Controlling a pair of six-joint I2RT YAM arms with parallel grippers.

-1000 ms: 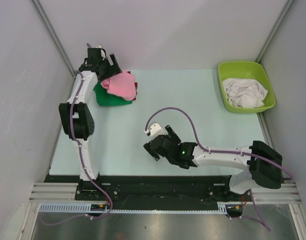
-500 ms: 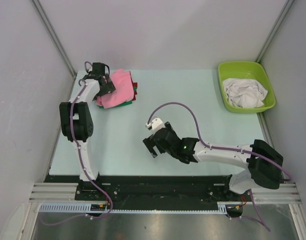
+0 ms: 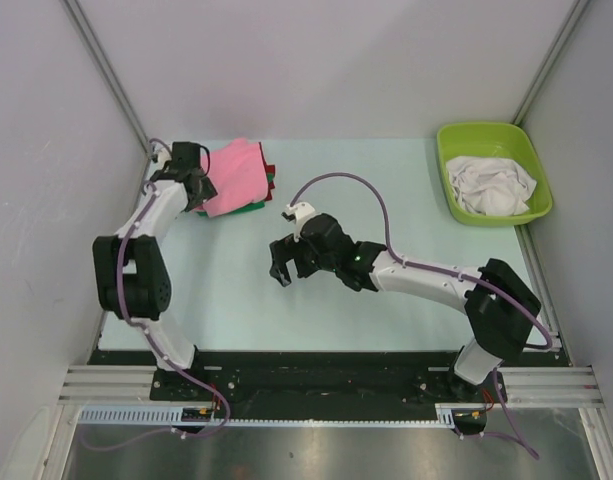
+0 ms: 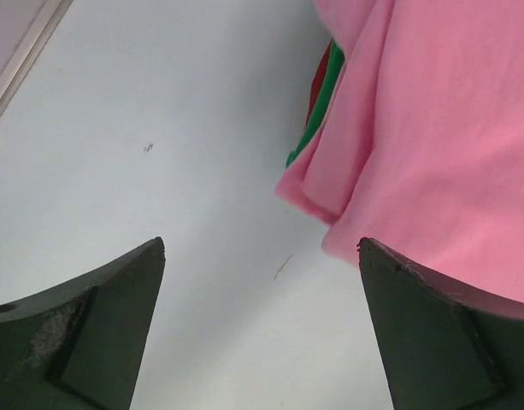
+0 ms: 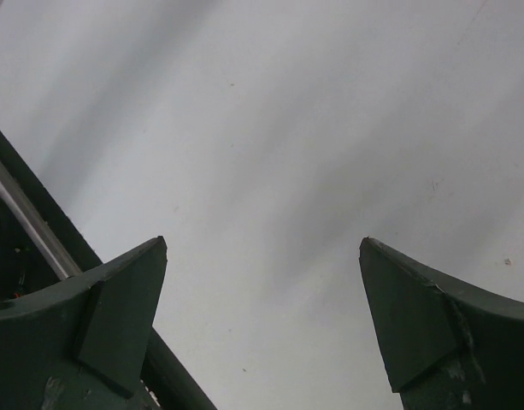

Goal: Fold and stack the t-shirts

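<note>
Jaws apart, empty, on left gripper [image 4: 262, 329] and right gripper [image 5: 262, 329]. Pink t-shirt [image 4: 432, 145] edge just right of left jaws, over green t-shirt [image 4: 323, 107]. Risk: finger snags loose hem, drags it askew.

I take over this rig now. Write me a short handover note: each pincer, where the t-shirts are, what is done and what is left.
Left pincer: open, empty, at the pile's edge.
Right pincer: open, empty, over bare table.
Far left: folded pink t-shirt on top, with the edges of the green t-shirt and red t-shirt showing beneath.
Done: those three stacked.
Left: crumpled white t-shirts in the lime-green tub, far right.
</note>
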